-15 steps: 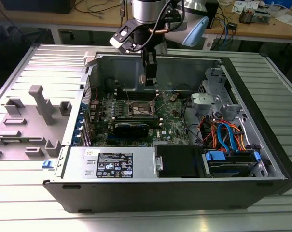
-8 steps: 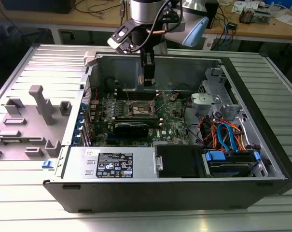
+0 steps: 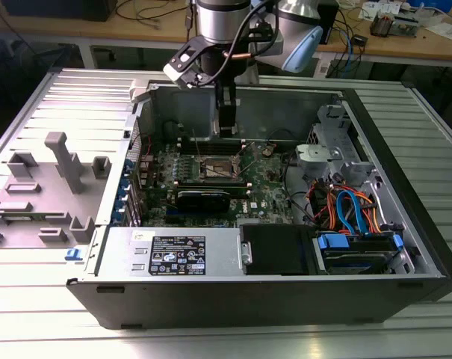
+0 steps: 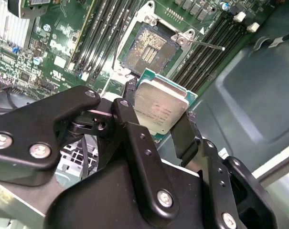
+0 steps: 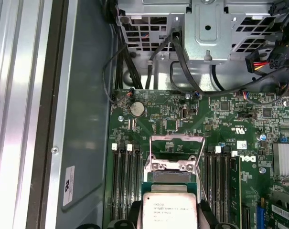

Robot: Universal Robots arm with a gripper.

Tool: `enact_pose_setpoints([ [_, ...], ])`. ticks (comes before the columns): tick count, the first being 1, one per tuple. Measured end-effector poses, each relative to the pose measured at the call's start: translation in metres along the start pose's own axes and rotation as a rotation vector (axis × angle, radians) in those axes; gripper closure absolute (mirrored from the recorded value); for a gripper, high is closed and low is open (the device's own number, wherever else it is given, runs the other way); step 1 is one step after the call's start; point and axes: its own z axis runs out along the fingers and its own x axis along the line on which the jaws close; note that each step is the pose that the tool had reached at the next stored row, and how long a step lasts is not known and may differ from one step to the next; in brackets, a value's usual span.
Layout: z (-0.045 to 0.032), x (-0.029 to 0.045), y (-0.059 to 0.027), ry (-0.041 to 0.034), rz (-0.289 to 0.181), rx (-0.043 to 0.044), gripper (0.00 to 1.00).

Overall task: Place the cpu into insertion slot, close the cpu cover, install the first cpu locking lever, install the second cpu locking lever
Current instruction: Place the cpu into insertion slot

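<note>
Cpu is up in the tool, fingers pinching two opposite edges, silver top showing in both wrist views! It hangs clear of the board, not seated. Just beyond the tool sits the insertion slot, contact field bare, with the cpu cover standing raised behind it and a thin locking lever sticking out free. Memory slots crowd both sides of the tool. The open computer case lies on a ribbed metal table.
</note>
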Motion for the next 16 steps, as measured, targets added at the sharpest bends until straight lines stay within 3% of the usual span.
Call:
enact_pose_setpoints([
  [9, 0.0114, -0.0038, -0.0079, -0.0008, 0.000, -0.0055, 0.45],
  [16, 0.0259, -0.0041, -0.0102, -0.0094, 0.002, -0.0055, 0.45],
])
